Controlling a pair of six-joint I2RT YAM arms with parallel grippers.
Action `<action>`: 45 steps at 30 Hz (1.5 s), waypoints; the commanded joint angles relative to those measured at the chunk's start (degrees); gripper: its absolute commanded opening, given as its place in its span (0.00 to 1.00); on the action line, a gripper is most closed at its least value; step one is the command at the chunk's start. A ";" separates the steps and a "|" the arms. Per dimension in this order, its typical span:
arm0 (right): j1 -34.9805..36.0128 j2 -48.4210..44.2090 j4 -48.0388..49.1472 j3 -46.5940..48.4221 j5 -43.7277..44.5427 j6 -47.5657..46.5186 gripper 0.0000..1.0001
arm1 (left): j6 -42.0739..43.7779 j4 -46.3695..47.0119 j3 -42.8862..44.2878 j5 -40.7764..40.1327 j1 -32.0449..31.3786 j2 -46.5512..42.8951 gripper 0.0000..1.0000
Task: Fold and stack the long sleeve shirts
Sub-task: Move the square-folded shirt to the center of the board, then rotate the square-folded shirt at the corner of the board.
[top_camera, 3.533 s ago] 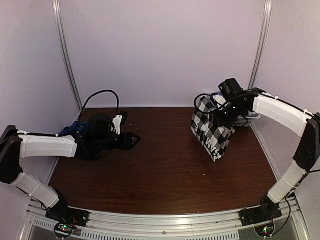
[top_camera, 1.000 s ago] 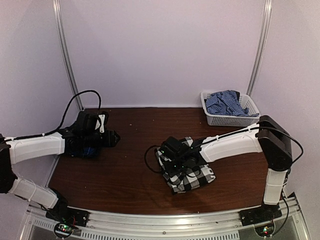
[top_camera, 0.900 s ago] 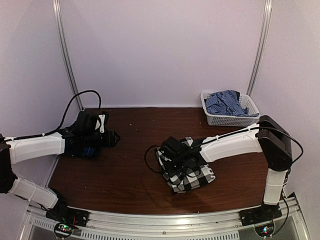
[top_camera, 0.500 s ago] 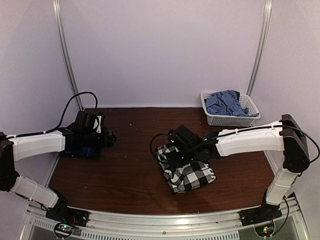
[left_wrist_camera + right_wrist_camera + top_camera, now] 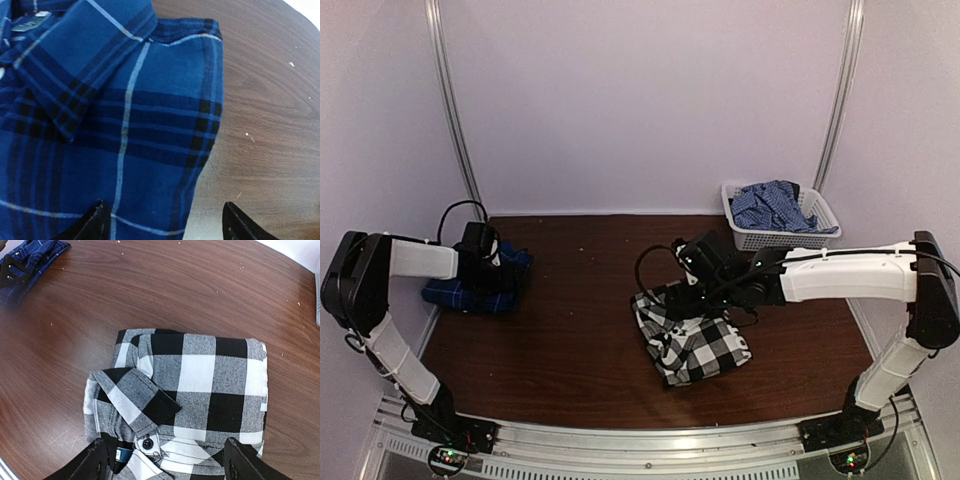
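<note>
The table (image 5: pixel 590 350) is seen to be dark brown wood or wood-look board, smooth, finely grained and softly shiny. The black-and-white checked shirt (image 5: pixel 200 390) is made of woven cloth, matt and slightly fuzzy, and a glossy black button (image 5: pixel 147 443) is sewn to it. The blue-and-black plaid shirt (image 5: pixel 125 140) is likewise woven cloth, matt, with a visible weave. The basket (image 5: pixel 770 240) is formed of white plastic lattice, and thin blue checked cloth (image 5: pixel 775 203) is held in it. The arm shells (image 5: pixel 840 285) are moulded in smooth white plastic, and the rail (image 5: pixel 650 440) at the near edge is made of pale metal.
</note>
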 commanded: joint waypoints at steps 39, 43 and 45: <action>0.02 -21.59 20.84 -37.92 -18.35 20.64 0.80 | -9.52 21.76 5.38 19.41 -20.87 2.60 0.81; 7.97 -18.91 25.47 -37.05 -17.82 23.97 0.80 | -8.51 19.11 2.98 17.09 -20.87 -1.86 0.81; 11.38 -14.53 27.65 -34.75 -18.34 23.58 0.80 | -8.16 17.62 1.42 16.24 -20.90 -4.80 0.81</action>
